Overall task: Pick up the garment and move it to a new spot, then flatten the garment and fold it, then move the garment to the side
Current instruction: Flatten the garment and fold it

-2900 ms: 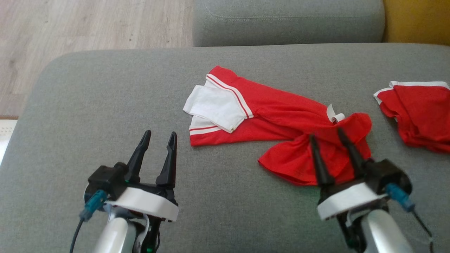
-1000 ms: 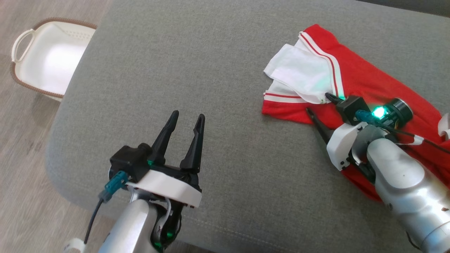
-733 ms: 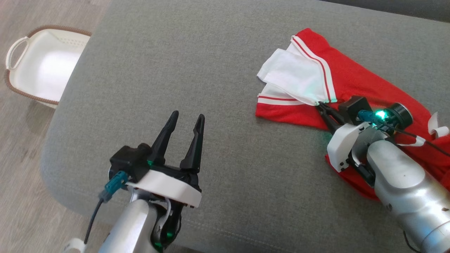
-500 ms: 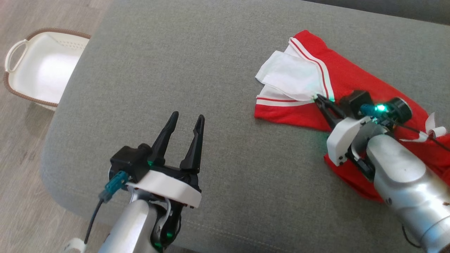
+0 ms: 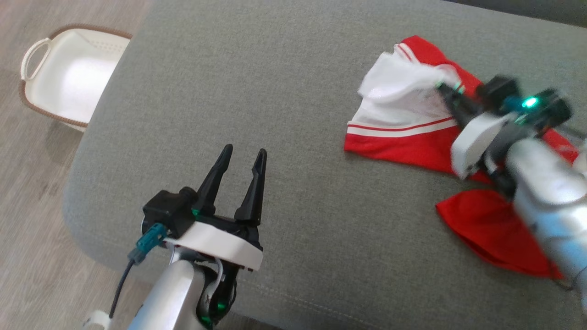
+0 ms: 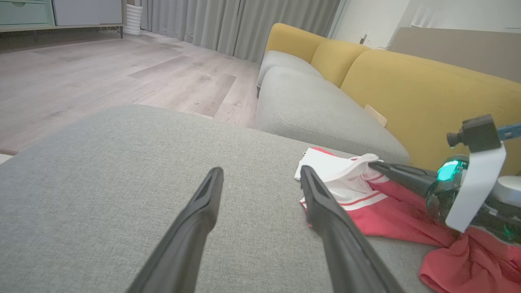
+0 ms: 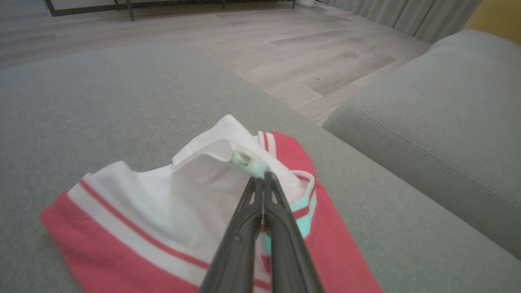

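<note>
Across grey cushion (image 5: 275, 68): red-and-white garment (image 5: 399, 146) at its right side. Pinches white flap (image 5: 394, 87) with right gripper (image 5: 441, 85), spread a second ago, and lifts it; reads as pickup begun. Holds left gripper (image 5: 239, 156) spread, empty, well apart.

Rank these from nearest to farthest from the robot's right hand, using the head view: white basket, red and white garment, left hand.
1. The red and white garment: pinched in the right hand, on the cushion's right.
2. The left hand: open, lower middle, over the cushion.
3. The white basket: far left, on the floor.
</note>
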### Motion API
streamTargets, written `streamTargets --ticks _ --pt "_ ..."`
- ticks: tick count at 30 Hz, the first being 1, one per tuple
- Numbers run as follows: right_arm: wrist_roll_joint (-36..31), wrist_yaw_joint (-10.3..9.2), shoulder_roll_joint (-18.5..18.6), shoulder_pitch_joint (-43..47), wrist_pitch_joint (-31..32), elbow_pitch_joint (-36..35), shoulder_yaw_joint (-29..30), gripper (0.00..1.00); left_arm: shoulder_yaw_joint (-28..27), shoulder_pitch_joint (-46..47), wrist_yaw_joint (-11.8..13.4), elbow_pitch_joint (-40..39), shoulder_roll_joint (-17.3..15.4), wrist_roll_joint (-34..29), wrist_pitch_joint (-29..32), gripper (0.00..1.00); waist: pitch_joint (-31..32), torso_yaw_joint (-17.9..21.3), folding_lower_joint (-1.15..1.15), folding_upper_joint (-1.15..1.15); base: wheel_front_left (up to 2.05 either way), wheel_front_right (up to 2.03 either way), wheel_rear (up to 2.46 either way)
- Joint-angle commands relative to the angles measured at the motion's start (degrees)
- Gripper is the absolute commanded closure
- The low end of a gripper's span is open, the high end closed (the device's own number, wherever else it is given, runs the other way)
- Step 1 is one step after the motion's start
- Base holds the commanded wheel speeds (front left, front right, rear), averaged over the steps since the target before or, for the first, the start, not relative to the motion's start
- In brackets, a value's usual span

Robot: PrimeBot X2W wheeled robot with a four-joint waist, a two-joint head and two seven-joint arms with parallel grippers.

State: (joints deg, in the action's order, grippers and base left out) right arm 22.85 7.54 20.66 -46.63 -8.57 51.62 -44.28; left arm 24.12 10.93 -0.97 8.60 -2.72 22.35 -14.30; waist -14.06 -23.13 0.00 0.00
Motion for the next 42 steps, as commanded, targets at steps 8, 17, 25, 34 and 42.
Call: streamTargets --ticks 8,17,25,34,42 --pt "2.3 -0.05 6.1 -10.0 2.0 5.5 5.0 1.00 -0.9 2.2 0.3 -2.6 -0.2 0.9 -0.7 0.00 -2.4 -1.8 0.00 0.00 0.00 0.00 0.00" --pt "-1.9 -0.05 9.0 -17.4 2.5 21.0 14.1 0.00 -0.2 3.2 0.9 -2.8 -0.2 1.3 -0.7 0.00 -4.0 -1.9 0.00 0.00 0.00 0.00 0.00" --pt "-5.2 -0.05 1.2 -14.4 -4.6 21.9 19.0 0.00 -3.7 3.0 0.1 -1.6 -0.2 -1.2 -0.7 0.00 0.8 4.1 0.00 0.00 0.00 0.00 0.00" --pt "-4.2 -0.05 -6.1 -3.7 -6.4 8.9 19.9 0.00 -7.8 0.8 -1.0 -1.3 -0.2 -2.9 -0.7 0.00 7.0 10.1 0.00 0.00 0.00 0.00 0.00" --pt "-3.4 -0.05 -9.2 15.0 -6.4 -11.2 21.4 0.00 -11.4 -4.7 -1.5 -1.9 -0.2 -2.9 -0.7 0.00 12.3 14.8 0.00 0.00 0.00 0.00 0.00"
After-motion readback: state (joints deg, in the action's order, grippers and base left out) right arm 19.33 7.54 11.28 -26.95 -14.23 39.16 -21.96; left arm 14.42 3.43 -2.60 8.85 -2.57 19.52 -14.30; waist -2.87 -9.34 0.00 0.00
